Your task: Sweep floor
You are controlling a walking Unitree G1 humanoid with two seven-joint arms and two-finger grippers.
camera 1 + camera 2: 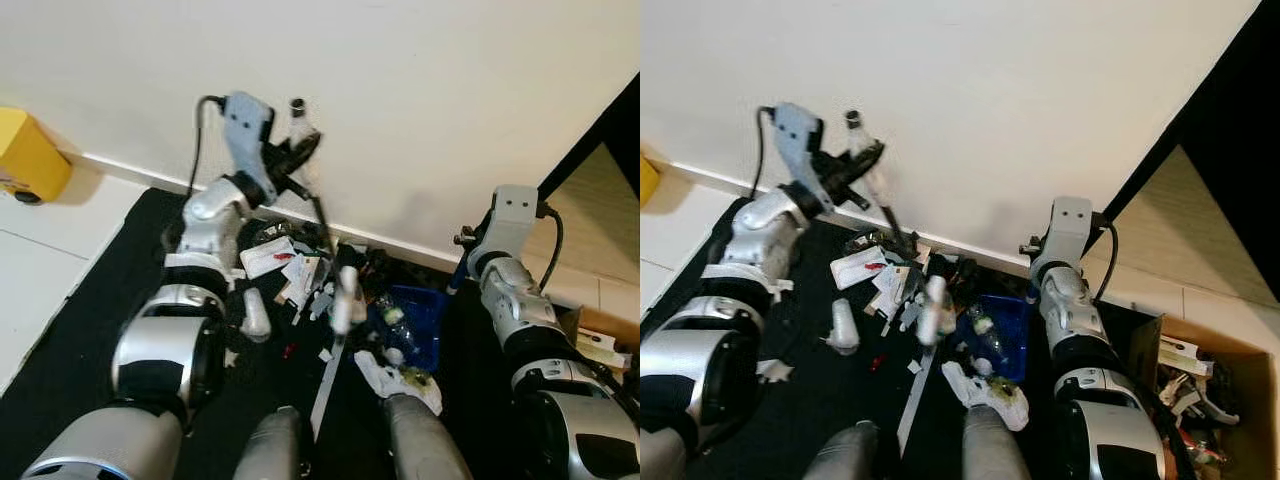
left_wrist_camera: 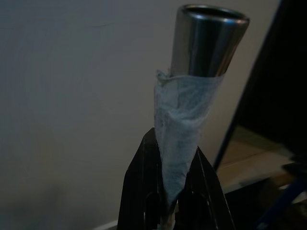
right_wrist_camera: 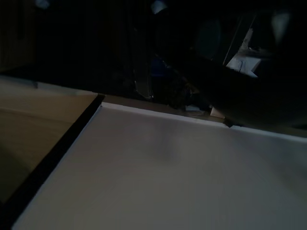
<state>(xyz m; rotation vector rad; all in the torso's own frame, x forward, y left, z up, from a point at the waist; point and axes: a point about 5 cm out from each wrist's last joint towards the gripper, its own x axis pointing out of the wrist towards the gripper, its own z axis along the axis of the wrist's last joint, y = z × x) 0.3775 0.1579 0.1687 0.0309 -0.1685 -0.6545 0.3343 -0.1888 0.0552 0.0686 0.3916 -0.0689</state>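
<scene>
Broom handle (image 2: 209, 40) up high against the white wall (image 1: 420, 90), and the left hand (image 1: 292, 152) has it: both black fingers (image 2: 139, 187) are clamped on the grey cloth wrap (image 2: 181, 124) just under the shiny metal tip. From that grip the thin dark shaft (image 1: 322, 218) slants down and forward into a heap of litter (image 1: 300, 275) on the black mat (image 1: 80, 340), right at the foot of the skirting board (image 1: 130, 168). Papers, wrappers and a white bottle (image 1: 254, 312) lie scattered there, with a blue dustpan (image 1: 420, 322) just beside them to the right, scraps resting in it. A long pale strip (image 1: 328, 385) lies between the litter and the robot's knees.

Over on the right, the right arm (image 1: 515, 290) is bent up near the wall corner, wrist raised; whether that hand is clenched or released, I cannot tell. Its wrist camera looks at a pale surface in deep shade with dim clutter beyond.

Far left, a yellow box (image 1: 28, 152) sits on the white tile floor (image 1: 40, 270) by the wall. Far right, an open cardboard box (image 1: 1200, 385) holds odds and ends.
</scene>
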